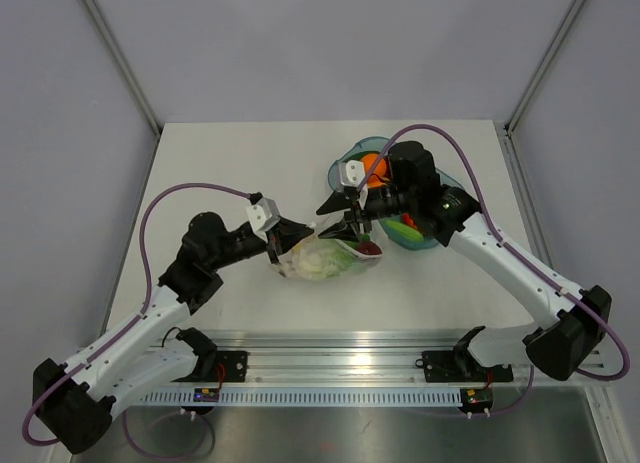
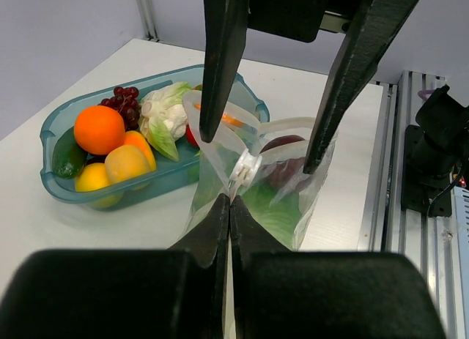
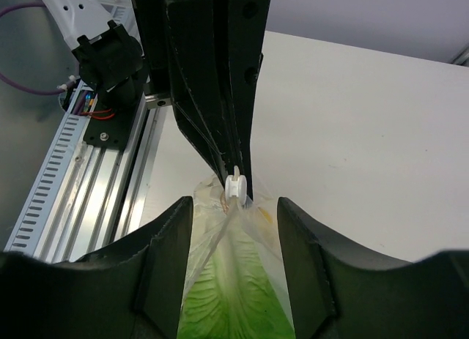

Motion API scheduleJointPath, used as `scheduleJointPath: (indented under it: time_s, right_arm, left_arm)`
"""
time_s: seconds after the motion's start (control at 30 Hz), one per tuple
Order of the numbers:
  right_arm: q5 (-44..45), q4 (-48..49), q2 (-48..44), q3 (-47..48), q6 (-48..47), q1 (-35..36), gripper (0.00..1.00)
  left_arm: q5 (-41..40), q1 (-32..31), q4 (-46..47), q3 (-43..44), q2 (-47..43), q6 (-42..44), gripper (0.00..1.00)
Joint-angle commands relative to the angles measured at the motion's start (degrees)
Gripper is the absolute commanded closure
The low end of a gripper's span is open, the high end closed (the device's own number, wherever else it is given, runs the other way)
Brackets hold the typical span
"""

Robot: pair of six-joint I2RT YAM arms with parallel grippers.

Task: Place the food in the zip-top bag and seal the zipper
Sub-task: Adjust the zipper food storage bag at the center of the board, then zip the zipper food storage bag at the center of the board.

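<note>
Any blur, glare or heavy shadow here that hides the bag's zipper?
Top external: even soft light, faint shadows, sharp, but the clear crinkly zip-top bag is small and its detail is lost. Left wrist: the black left fingers are soft-edged; the white zipper slider and teal plastic tray are crisp. Right wrist: the right fingers blur; the slider is sharp.

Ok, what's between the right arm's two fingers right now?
The clear bag, with green lettuce showing inside it, sits in the gap between the open right fingers. The right wrist view shows it best.
</note>
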Motion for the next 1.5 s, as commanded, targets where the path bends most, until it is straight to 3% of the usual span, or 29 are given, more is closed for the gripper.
scheduleJointPath:
  time_s: [0.0, 0.47, 0.67, 0.7, 0.73, 0.87, 1.0, 1.07, 1.13, 1.17, 1.3, 1.47]
  right_arm:
    - [0.0, 5.6, 0.4, -0.6, 1.1, 0.6, 0.44]
    - [-2.1, 8.6, 2.7, -0.3, 3.5, 1.2, 0.49]
    - [-1.7, 8.7, 2.7, -0.3, 4.0, 1.4, 0.59]
    - [-1.5, 9.0, 2.7, -0.3, 4.2, 1.3, 0.62]
    - [-1.5, 9.1, 2.8, -0.2, 4.4, 1.4, 0.74]
    - [-1.2, 8.7, 3.2, 0.2, 4.7, 1.5, 0.98]
    - [-1.2, 9.6, 3.3, -0.2, 5.8, 1.6, 1.00]
    - [-1.1, 11.3, 3.1, -1.2, 6.8, 1.6, 1.00]
    - [-1.0, 13.2, 2.7, -2.1, 7.6, 1.6, 1.00]
    - [-0.8, 13.9, 2.7, -2.4, 8.3, 1.6, 1.00]
    - [-0.7, 14.5, 2.9, -2.1, 9.2, 1.6, 1.00]
    - [0.5, 14.7, 3.2, -1.9, 9.9, 1.6, 1.00]
  left_arm:
    - [0.6, 0.6, 2.1, 3.3, -1.8, 0.1, 1.00]
    - [0.9, 1.2, 1.3, 3.7, -2.0, -0.1, 1.00]
    - [0.6, 1.5, 1.1, 3.5, -2.7, -0.4, 1.00]
    - [0.6, 1.5, 1.0, 3.5, -2.8, -0.4, 1.00]
    - [0.6, 1.5, 1.0, 3.5, -2.8, -0.5, 1.00]
    - [0.6, 1.6, 0.8, 3.5, -3.2, -0.6, 1.00]
    - [1.0, 1.6, -0.6, 3.8, -3.8, -0.6, 1.00]
    - [1.6, 1.7, -1.4, 4.3, -4.2, -0.2, 0.85]
    - [2.6, 1.8, -3.2, 5.0, -4.3, 0.8, 0.59]
    - [2.6, 1.9, -4.1, 5.2, -4.2, 0.9, 0.40]
    - [2.7, 2.2, -7.7, 6.6, -3.4, 1.7, 0.38]
    - [3.0, 2.6, -8.3, 6.9, -3.0, 2.2, 0.42]
